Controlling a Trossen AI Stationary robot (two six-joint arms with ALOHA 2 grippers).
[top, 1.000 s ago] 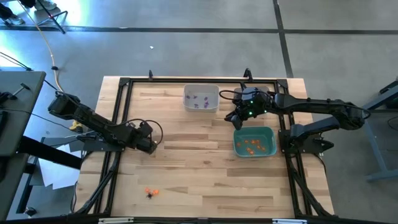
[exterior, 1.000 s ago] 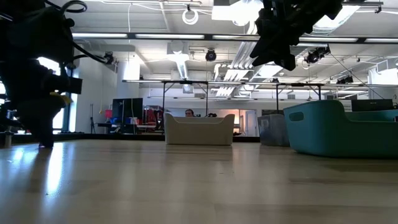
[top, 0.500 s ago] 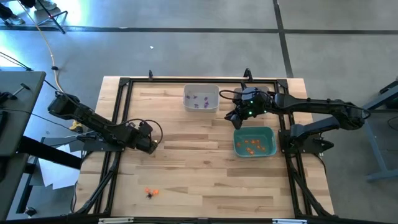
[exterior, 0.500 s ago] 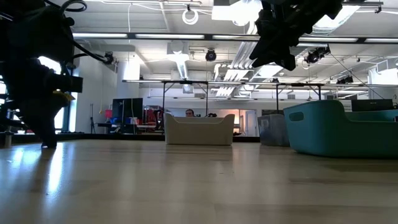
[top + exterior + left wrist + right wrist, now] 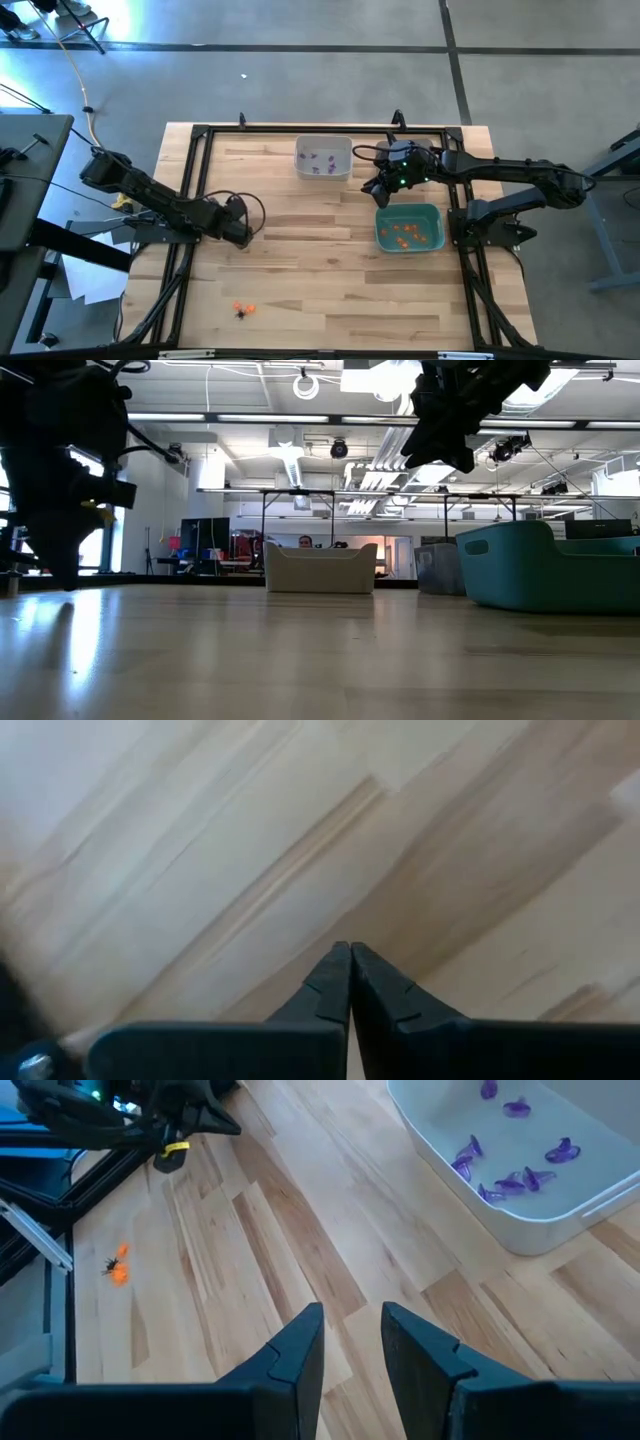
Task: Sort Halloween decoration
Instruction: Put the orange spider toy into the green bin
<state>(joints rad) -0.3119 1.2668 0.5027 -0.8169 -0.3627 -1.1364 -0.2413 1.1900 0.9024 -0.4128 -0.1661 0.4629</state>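
A few small orange and black trinkets [image 5: 241,309] lie on the wood near the table's front left; they also show in the right wrist view [image 5: 118,1267]. Purple trinkets [image 5: 515,1168] lie in the white bin [image 5: 323,158], orange ones [image 5: 404,232] in the teal bin [image 5: 410,228]. My left gripper [image 5: 350,960] is shut and empty, low over bare wood at the table's left [image 5: 245,233]. My right gripper [image 5: 352,1330] [image 5: 378,192] is open and empty, raised between the white bin and the teal bin.
A black frame [image 5: 200,133] runs around the tabletop edges. A dark bin [image 5: 438,569] stands behind the teal bin [image 5: 545,565] in the low view. Bare wood [image 5: 330,270] lies between the bins and the loose trinkets.
My left gripper has shifted slightly over the table's left side; in the low view the arm has moved a little upward. Nothing else has moved.
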